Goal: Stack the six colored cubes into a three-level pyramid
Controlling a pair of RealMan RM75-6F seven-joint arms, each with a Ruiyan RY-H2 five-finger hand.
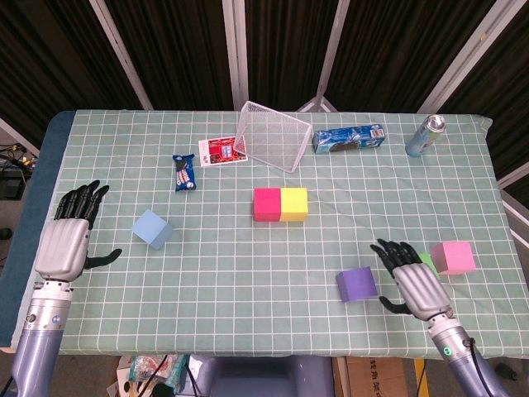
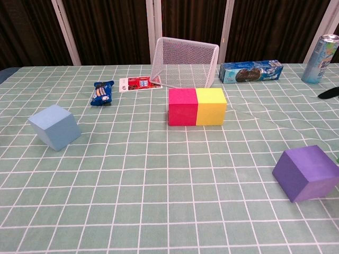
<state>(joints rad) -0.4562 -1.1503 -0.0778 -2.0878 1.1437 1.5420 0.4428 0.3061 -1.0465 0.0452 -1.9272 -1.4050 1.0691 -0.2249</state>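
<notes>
A red cube [image 1: 267, 204] and a yellow cube [image 1: 294, 204] stand touching at the table's middle, red cube [image 2: 182, 107] left of yellow cube [image 2: 211, 106]. The light blue cube [image 1: 153, 228] sits alone at the left, also as blue cube [image 2: 54, 126]. My left hand [image 1: 70, 236] hovers open to its left, apart from it. The purple cube [image 1: 356, 284] lies front right, also purple cube [image 2: 307, 172]. My right hand [image 1: 413, 281] spreads open just right of it, hiding most of the green cube [image 1: 426, 260]. The pink cube [image 1: 453, 257] sits further right.
A tipped wire basket [image 1: 273, 136], a red card [image 1: 221, 150] and a snack bar [image 1: 183, 173] lie at the back. A blue biscuit box [image 1: 348, 138] and a can [image 1: 426, 135] stand back right. The table's right edge runs close to the pink cube.
</notes>
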